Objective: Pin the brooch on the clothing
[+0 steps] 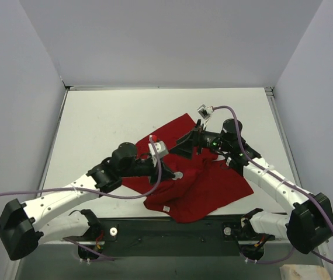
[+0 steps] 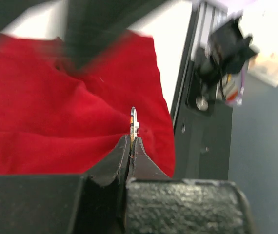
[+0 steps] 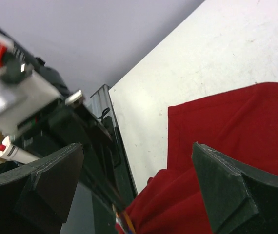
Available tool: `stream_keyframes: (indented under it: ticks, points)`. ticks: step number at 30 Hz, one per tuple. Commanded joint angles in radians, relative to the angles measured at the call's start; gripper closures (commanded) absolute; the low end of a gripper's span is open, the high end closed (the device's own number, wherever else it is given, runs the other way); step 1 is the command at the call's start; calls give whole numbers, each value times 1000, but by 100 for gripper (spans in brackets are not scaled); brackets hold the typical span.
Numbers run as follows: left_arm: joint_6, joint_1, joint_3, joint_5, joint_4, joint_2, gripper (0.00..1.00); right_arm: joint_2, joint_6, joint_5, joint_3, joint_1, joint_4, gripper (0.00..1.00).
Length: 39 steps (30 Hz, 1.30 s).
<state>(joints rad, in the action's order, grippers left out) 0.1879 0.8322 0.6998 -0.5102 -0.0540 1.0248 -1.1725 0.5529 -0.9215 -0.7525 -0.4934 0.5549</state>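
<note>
Worktop (image 1: 108,116) white, carrying crumpled red T-shirt (image 1: 213,192) close to my arms' bases; I see right tool (image 3: 136,146) over shirt's far part, fingers spread wide, nothing between them; left tool (image 2: 130,142) pressed together, pinching brooch (image 2: 134,122) edge-on at fingertips, over shirt's middle; whether brooch touches fabric, I cannot tell.

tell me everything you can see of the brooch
The brooch is a tiny thin disc, seen edge-on from the left wrist: pale shiny rim, yellowish-orange lower down. It stands upright, its lower edge pinched between the shut fingers of the left gripper, in front of the red shirt. Its face is visible from above; its pin is not.
</note>
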Motion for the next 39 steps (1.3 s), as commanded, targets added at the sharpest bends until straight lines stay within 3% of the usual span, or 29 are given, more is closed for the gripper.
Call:
stream_keyframes:
  ticks: [1,5,10,11,13,15,17,23,30,34,39]
  points:
    - [-62,122,53,174,52,108,100,-18,-1,64,-51,30,-21,0]
    - [-73,292,66,370,103,176,100,-3,1,159,-47,67,-88,0]
    - [-54,340,69,483,89,218,100,-27,41,171,-50,127,-119,0]
    - [-62,346,70,489,88,216,75,-30,48,174,-48,131,-121,0]
    - [-73,344,73,502,77,207,55,-45,74,174,-48,148,-121,0]
    - [-74,343,73,547,69,193,15,-62,84,170,-48,154,-122,0]
    - [-67,340,78,584,36,182,6,-76,88,170,-51,161,-122,0]
    - [13,272,102,608,13,150,4,-104,93,133,-67,170,-119,0]
    - [228,61,95,570,35,83,5,-159,64,157,-120,177,-193,0]
    - [349,-92,57,572,101,43,5,-254,-7,240,-282,176,-430,0]
    - [565,-401,-31,434,232,29,5,-444,-140,420,-534,156,-740,0]
